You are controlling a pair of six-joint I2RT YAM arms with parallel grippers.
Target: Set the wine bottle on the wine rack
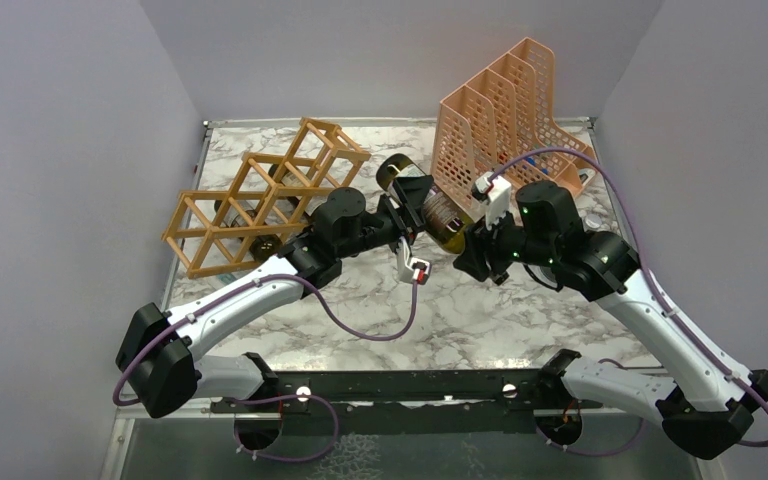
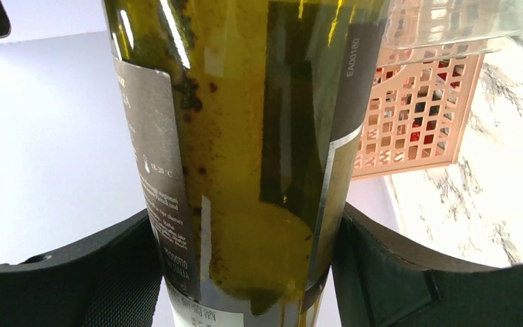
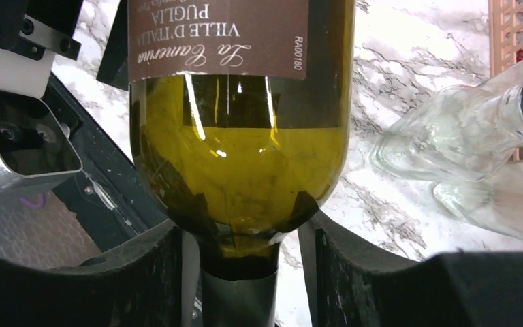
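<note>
The wine rack (image 1: 260, 198) lies at the back left of the table (image 1: 500, 310). To its right, in the middle, is the wine bottle (image 1: 428, 204), between the two grippers. Behind the bottle to the right stands a mesh file holder (image 1: 500, 110), with a glass bottle (image 3: 449, 136) beside it.

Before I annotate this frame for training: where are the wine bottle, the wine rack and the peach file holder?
wine bottle (image 1: 444, 214): top view, its labelled body between the arms.
wine rack (image 1: 260, 195): top view, a central wooden stick joint.
peach file holder (image 1: 480, 135): top view, its mesh side wall.
</note>
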